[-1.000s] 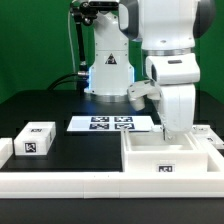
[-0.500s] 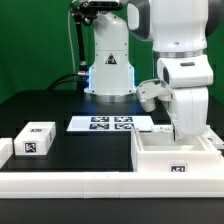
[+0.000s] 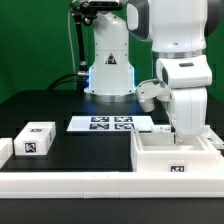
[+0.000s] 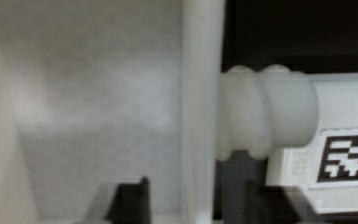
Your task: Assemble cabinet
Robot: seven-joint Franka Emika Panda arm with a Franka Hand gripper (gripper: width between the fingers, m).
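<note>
The cabinet body (image 3: 152, 160), one large open white box, sits on the black table (image 3: 45, 108) at the exterior view's right, close to the front and just behind the long low white rail (image 3: 70, 183). I count one black-and-white square tag on its front wall. One smaller white drawer block (image 3: 36, 138) stands well apart from it at the exterior view's left, also just behind the rail, and it too shows one tag on its front face. My gripper (image 3: 186, 130) hangs over the back part of the cabinet body, reaching down towards its open top, and its tips are hidden there. My jaws are partly open, and they hold nothing. In the wrist view, two dark fingers show beside a blurred upright white wall. Just past that wall lies one white ribbed part (image 4: 274, 110) that bears a single tag. Farther back, between the two white pieces, the marker board (image 3: 112, 124) lies flat with what I count as four tags in two rows. The tags are patterns only, and the dark mark on my base (image 3: 110, 68) is too small to read.
</note>
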